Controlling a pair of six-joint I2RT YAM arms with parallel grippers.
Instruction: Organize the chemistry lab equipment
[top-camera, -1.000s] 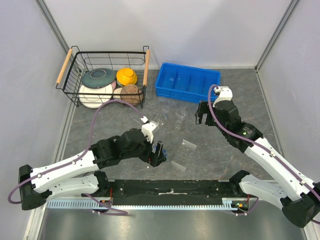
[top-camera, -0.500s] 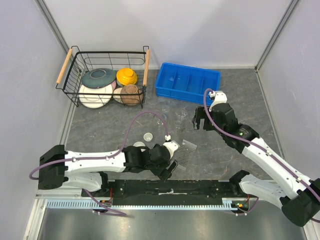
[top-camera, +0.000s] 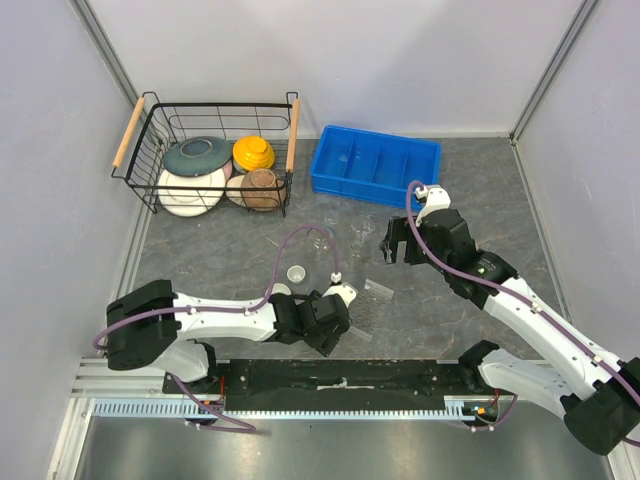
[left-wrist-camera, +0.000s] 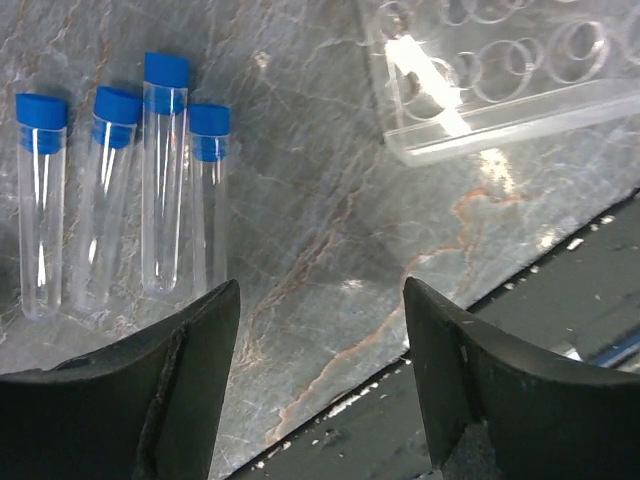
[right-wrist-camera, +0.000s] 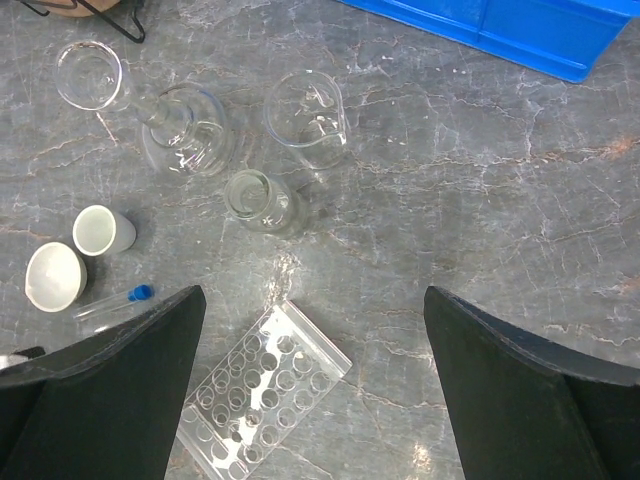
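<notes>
A clear gridded rack (top-camera: 370, 304) lies flat near the table's front; it also shows in the left wrist view (left-wrist-camera: 500, 70) and the right wrist view (right-wrist-camera: 265, 400). Several clear test tubes with blue caps (left-wrist-camera: 165, 180) lie side by side just left of my left gripper (left-wrist-camera: 320, 380), which is open, empty and low over the front edge (top-camera: 335, 335). A beaker (right-wrist-camera: 305, 120), a flask (right-wrist-camera: 260, 200), a small glass (right-wrist-camera: 90, 75) and two white cups (right-wrist-camera: 103, 230) stand beyond the rack. My right gripper (right-wrist-camera: 312, 295) is open and empty above them (top-camera: 395, 240).
A blue compartment bin (top-camera: 375, 165) stands at the back middle. A wire basket (top-camera: 150, 150) with coloured bowls and plates stands at the back left. A black rail (left-wrist-camera: 560, 330) runs along the table's near edge.
My left arm has come down and slightly toward the near edge, ending low beside the rack. My right gripper has shifted slightly left and nearer.
</notes>
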